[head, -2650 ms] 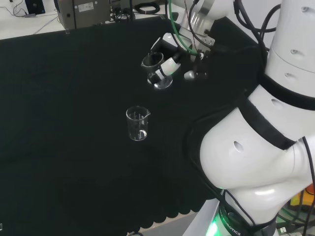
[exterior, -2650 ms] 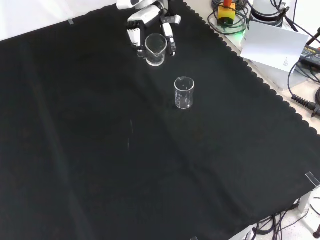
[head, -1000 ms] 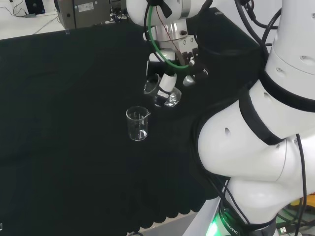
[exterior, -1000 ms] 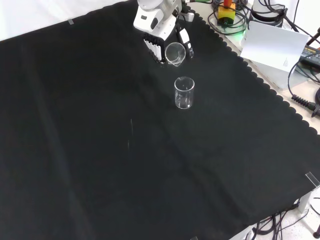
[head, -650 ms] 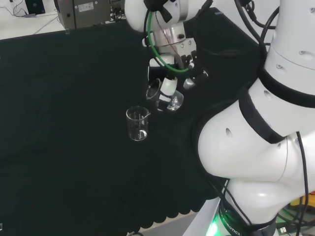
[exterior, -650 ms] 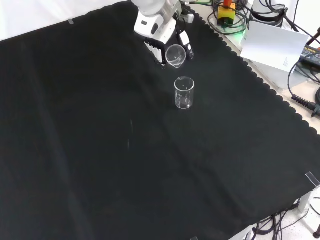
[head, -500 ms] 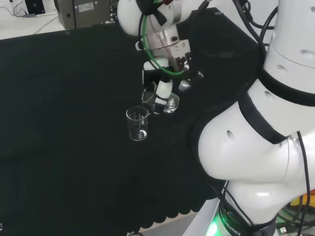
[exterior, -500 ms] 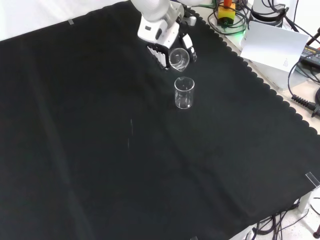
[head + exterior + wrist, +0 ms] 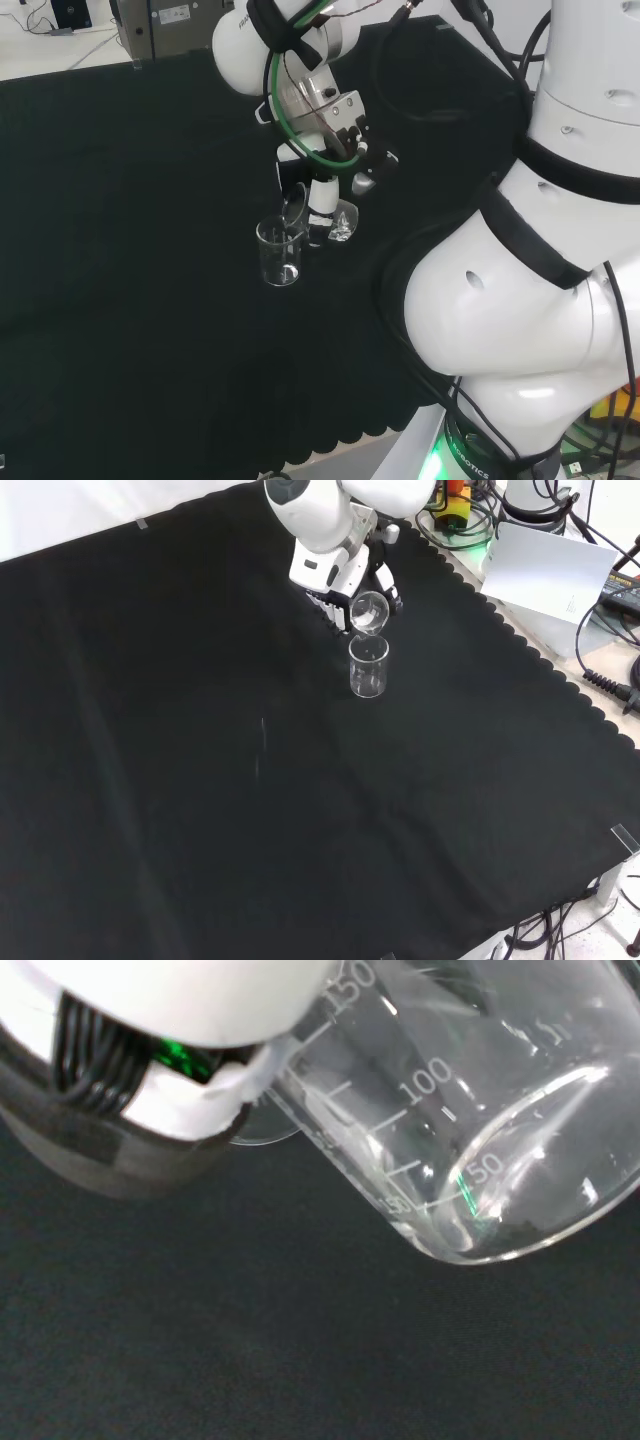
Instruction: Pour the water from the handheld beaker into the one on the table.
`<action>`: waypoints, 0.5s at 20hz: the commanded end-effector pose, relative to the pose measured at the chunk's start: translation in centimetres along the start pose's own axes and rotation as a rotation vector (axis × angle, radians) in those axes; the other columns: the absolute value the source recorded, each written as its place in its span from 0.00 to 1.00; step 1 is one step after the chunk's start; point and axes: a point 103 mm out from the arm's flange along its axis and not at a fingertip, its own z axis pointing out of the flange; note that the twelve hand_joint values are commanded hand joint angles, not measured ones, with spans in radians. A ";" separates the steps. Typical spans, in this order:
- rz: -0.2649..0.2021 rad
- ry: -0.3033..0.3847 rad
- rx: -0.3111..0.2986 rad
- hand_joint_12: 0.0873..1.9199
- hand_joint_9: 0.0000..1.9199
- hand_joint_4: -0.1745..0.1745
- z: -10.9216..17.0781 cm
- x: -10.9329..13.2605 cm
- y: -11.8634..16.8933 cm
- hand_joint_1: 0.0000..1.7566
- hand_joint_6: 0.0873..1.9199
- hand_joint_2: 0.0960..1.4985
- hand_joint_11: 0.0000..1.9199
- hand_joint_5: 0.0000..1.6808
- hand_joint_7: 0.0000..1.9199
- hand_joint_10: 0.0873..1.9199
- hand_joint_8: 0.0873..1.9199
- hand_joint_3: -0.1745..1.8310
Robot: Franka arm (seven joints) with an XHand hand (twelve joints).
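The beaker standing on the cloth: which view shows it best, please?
The front view: the standing beaker stands whole and unobstructed, the hand just above it. The head view shows it partly overlapped by the tilted held beaker.

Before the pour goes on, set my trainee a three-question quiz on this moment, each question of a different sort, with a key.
1. True or false: the held beaker is tipped toward the beaker on the cloth.
2. What does the hand do? A) rests flat on the cloth B) grips a glass beaker C) holds a cork ring
3. In the front view, where is the held beaker relative to the standing beaker?

Key
1. True: in the head view it leans with its mouth toward the standing beaker's rim.
2. B.
3. Just above it in the picture, so farther off, close to its rim.
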 end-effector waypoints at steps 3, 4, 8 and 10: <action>0.013 -0.039 0.018 0.25 0.96 0.80 -0.1 -0.1 0.0 0.66 0.28 0.36 0.78 0.79 0.88 0.00 0.16 0.45; 0.016 -0.053 0.021 0.25 0.96 0.80 -0.2 0.0 0.0 0.66 0.28 0.36 0.78 0.79 0.88 0.00 0.15 0.45; 0.020 -0.101 0.034 0.25 0.96 0.81 -0.6 0.6 0.1 0.66 0.28 0.36 0.78 0.79 0.88 0.00 0.15 0.45; 0.019 -0.106 0.036 0.25 0.96 0.82 -0.8 0.8 0.2 0.66 0.28 0.36 0.78 0.79 0.88 0.00 0.15 0.45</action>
